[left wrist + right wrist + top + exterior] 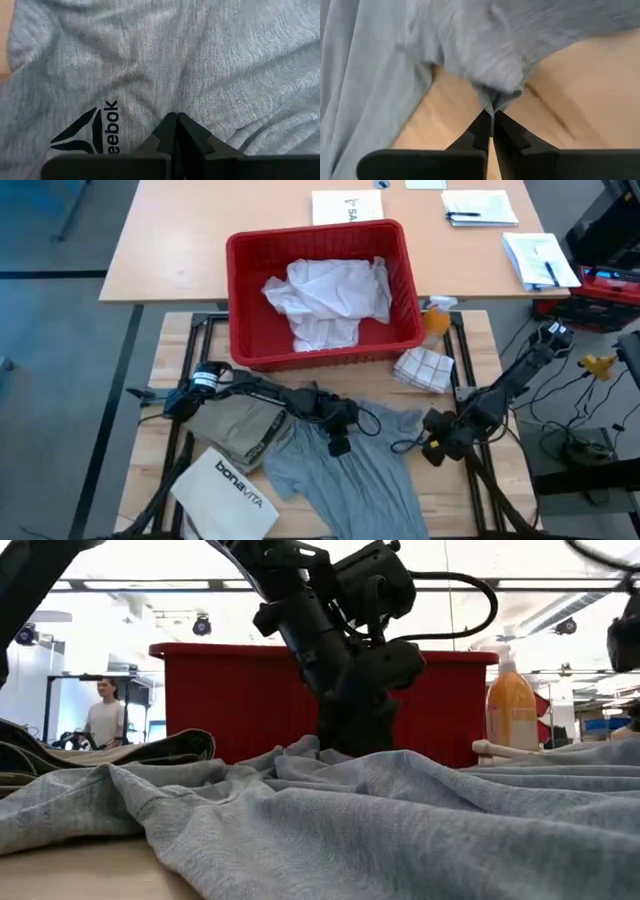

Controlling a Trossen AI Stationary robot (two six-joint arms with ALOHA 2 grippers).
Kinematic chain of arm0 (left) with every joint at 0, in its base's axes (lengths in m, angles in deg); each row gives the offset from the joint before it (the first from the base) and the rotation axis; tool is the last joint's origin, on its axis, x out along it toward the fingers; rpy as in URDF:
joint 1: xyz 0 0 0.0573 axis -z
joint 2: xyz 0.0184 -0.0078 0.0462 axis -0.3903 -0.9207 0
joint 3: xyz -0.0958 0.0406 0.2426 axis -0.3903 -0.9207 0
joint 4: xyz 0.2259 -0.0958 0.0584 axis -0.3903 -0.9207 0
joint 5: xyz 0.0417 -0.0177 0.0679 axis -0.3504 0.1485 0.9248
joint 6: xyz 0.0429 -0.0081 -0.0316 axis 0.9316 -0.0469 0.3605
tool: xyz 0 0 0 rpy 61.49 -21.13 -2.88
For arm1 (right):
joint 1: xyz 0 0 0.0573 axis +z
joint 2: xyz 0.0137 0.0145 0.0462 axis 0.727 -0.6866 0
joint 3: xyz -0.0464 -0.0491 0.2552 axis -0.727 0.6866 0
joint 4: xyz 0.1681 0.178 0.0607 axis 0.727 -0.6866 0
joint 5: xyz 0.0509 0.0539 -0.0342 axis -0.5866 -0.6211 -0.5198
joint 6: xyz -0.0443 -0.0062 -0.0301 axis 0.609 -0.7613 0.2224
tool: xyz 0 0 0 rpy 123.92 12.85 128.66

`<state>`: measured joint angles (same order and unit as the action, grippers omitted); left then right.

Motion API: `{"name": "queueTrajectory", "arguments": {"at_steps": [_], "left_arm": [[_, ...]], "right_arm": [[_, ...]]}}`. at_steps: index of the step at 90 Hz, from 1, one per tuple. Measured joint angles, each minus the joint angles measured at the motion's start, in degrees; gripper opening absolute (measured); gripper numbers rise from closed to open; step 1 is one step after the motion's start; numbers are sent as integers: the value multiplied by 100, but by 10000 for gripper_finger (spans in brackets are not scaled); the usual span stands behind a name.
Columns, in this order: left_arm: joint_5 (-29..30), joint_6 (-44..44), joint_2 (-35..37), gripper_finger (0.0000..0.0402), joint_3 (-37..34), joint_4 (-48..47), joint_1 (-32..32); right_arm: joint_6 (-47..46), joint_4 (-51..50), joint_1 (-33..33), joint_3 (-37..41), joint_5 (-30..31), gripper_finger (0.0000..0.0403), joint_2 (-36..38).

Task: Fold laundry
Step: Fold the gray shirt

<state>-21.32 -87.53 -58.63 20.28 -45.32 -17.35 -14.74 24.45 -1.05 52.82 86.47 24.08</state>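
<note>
Grey T-shirt (400, 820) lies spread on the bench (170, 340), between both arms. Right claw (491, 117) is clamped on its edge; left claw (176, 120) is pressed closed against the fabric. Lift evenly, keeping the cloth taut to avoid creases.

Three garments (355, 465), one red bin (250, 340), one white bag (228, 492), two arms.

One camera looks straight down, one level from tabletop height, both wrist cameras close on the shared grey T-shirt (355, 465).
</note>
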Motion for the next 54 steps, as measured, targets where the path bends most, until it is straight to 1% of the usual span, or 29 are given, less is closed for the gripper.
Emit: {"name": "queueTrajectory", "arguments": {"at_steps": [12, 18, 24, 34, 41, 46, 54], "left_arm": [[-1, 0, 0, 0, -8, 21, 0], [1, 0, 0, 0, -9, 29, 0], [0, 0, 0, 0, -11, 35, 0], [0, 0, 0, 0, -11, 36, 0], [0, 0, 4, 0, -11, 35, 0], [-6, 0, 9, 0, -11, 37, 2], [-44, 0, 9, 0, -11, 39, 0]], "right_arm": [[476, 777, 78, -24, -11, 0, 223], [619, 947, 101, -24, -5, 0, 224], [643, 756, 140, -26, -45, 0, 141], [298, -89, 178, -21, -212, 0, -69], [232, -202, 234, -21, -383, 0, -160], [402, 151, 275, -21, -451, 0, -162], [871, 1208, 324, -21, -456, 0, -160]]}}
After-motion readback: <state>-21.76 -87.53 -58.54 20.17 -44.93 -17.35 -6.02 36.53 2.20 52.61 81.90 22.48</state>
